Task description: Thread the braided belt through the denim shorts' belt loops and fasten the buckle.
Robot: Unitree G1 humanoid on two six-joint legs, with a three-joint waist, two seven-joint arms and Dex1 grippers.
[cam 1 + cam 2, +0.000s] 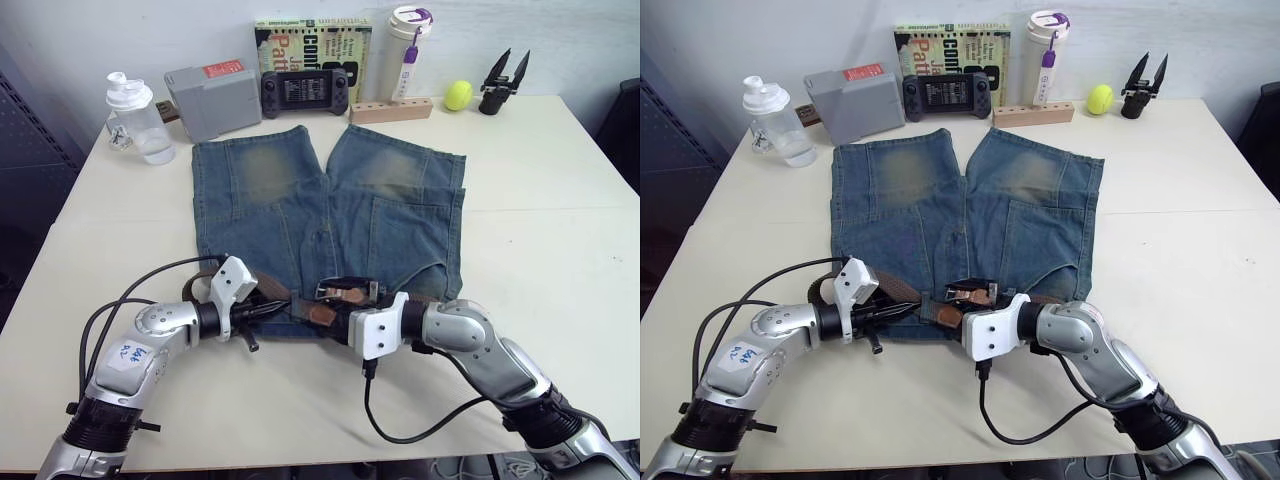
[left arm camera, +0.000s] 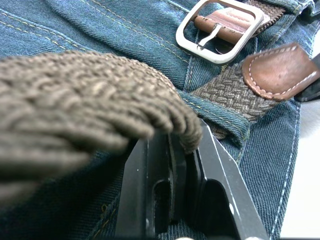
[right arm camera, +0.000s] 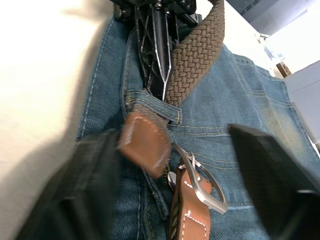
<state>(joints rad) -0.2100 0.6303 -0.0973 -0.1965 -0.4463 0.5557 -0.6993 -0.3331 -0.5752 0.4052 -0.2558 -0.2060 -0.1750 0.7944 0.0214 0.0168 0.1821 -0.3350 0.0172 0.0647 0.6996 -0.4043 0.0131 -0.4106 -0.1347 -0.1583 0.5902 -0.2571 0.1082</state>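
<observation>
Since the denim shorts (image 1: 330, 210) lie flat with the waistband at the near edge of the table (image 1: 560, 250), all the work is bunched up right there. The braided belt (image 2: 95, 100) arcs up off the waistband, and the left gripper (image 2: 182, 165) has its fingers clamped together on that woven strap, just beside a belt loop (image 2: 222, 117) the strap passes through. The tan leather tip (image 3: 145, 142) sticks out past the loop, with the buckle (image 2: 220, 27) lying on the denim close by, not fastened yet.

The right gripper (image 3: 170, 165) has its fingers spread wide apart, one on each side of the tip and buckle, holding nothing.

Handling-wise, my guess is the strap is soft, floppy and a bit stretchy, so pushing it just makes it fold up; better to pull it. The leather tip looks stiffer, so that's the spot I'd pinch to steer it into the buckle. The metal frame looks rigid but small and probably slippery, so I'd grab the leather end behind it instead.
</observation>
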